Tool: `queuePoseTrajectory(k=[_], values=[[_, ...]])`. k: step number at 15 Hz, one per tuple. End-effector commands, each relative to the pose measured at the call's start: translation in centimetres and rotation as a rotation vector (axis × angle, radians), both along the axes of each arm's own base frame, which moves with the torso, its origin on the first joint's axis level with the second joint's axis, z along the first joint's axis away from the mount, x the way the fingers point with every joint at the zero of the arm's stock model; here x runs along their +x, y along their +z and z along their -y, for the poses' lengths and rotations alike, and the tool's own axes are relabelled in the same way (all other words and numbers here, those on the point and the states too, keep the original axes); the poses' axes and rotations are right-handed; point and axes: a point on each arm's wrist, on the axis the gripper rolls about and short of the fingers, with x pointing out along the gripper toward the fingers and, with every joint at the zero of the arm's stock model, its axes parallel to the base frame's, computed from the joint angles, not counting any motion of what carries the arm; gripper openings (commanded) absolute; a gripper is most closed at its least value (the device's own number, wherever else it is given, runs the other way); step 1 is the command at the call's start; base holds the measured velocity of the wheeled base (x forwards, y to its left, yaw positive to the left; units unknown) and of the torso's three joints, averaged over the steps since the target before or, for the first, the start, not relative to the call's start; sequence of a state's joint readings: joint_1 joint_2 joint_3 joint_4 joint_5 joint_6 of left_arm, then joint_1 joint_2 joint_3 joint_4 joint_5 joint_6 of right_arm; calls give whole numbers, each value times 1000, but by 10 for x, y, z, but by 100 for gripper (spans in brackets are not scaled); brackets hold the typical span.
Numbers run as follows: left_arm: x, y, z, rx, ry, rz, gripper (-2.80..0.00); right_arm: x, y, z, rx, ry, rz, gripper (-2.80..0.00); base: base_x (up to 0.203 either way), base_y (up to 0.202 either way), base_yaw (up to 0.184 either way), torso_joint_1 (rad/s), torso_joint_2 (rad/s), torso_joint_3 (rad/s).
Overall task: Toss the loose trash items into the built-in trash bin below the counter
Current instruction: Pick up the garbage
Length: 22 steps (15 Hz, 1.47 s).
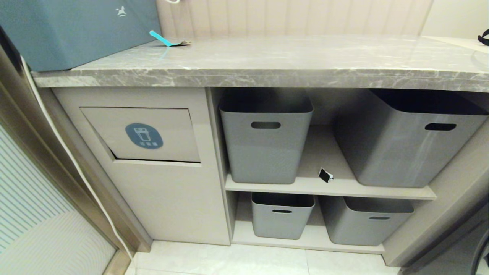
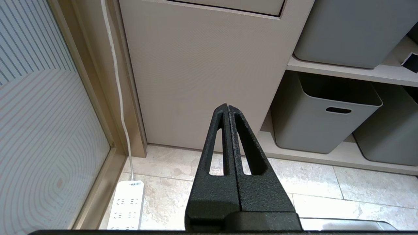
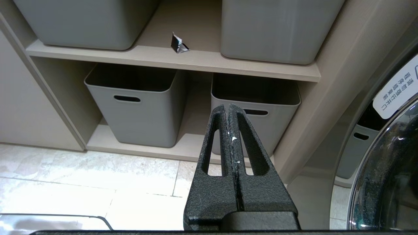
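Note:
A thin teal wrapper strip (image 1: 165, 39) with a brownish end lies on the grey marble counter (image 1: 290, 61) at the back left. A torn black scrap with white edges (image 1: 325, 175) (image 3: 178, 45) lies on the upper shelf between two grey tubs. The built-in trash bin (image 1: 142, 134) is the beige flap with a blue oval sticker below the counter's left end; its flap is closed. Neither arm shows in the head view. My left gripper (image 2: 227, 106) is shut and empty, low before the cabinet front. My right gripper (image 3: 229, 106) is shut and empty, before the lower tubs.
Grey handled tubs (image 1: 264, 137) (image 1: 405, 137) fill the open shelves, two above and two below. A teal bag (image 1: 76, 30) stands on the counter's left end. A white cable and power strip (image 2: 126, 205) lie on the floor at left. A washing machine door (image 3: 388, 169) is at right.

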State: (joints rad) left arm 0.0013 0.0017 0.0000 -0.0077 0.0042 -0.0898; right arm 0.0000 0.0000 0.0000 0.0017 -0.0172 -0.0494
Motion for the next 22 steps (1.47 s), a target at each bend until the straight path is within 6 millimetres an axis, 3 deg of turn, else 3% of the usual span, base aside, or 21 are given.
queuePoseTrajectory(k=[1, 22], values=[[0, -1, 0, -1, 1, -4, -280, 0, 0, 0, 0, 0, -1, -280, 0, 0, 0, 0, 0, 0], [0, -1, 0, -1, 1, -3, -280, 0, 0, 0, 6, 5, 0, -280, 0, 0, 0, 0, 0, 0]])
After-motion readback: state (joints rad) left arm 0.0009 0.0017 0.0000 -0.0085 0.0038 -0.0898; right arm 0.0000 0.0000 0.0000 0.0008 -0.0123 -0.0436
